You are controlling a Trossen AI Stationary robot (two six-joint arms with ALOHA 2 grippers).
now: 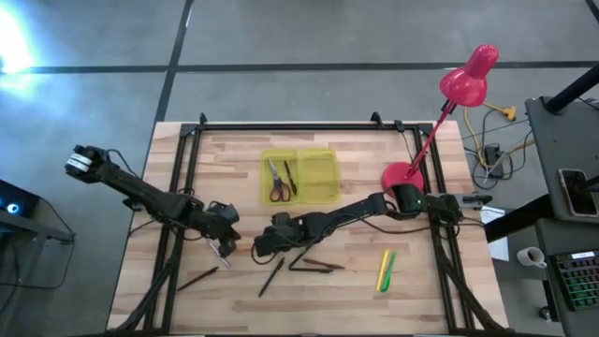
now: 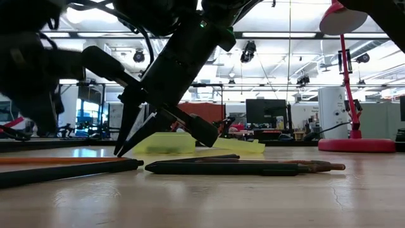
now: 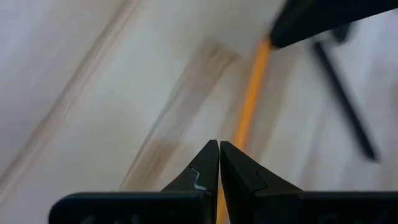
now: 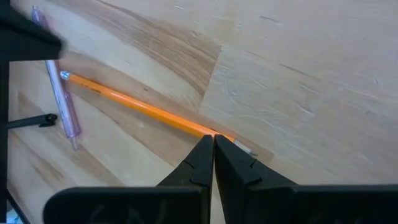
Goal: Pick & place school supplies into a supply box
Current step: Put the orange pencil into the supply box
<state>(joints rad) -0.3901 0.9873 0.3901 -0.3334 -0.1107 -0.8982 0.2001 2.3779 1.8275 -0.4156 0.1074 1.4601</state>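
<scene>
Both arms are down low on the wooden table (image 1: 421,309), and the supply box (image 1: 301,177) is the anchor: a translucent yellow-green case lying open toward the far edge. Inside its left compartment sit the red-handled scissors (image 1: 278,182), with a dark pen (image 1: 290,178) just beside them.

Near side of the box, the right gripper (image 1: 259,246) is pressed down to the tabletop, fingers (image 4: 205,163) pinched fully together. In the right wrist view their tips meet right at one end of an orange pencil (image 4: 140,109); whether the pencil is actually clamped cannot be told. Beside the pencil's other end lies a thin pink pen (image 4: 62,102).

The left gripper (image 1: 225,245) hangs just to the left of the right one, also on the near side of the box, fingers (image 3: 205,171) closed tip to tip with nothing between them. The same orange pencil runs away from those tips in the left wrist view.

Further toward the near edge from the box, dark pens (image 1: 314,266) lie loose on the wood, one more (image 1: 197,278) off to the left. In the low view two of them (image 2: 243,167) lie flat in front, the box behind them.

Near and to the right of the box, a yellow marker (image 1: 383,269) and a green marker (image 1: 388,271) lie side by side, touching. Right of the box stands the pink desk lamp (image 1: 463,82), round base on the table.
</scene>
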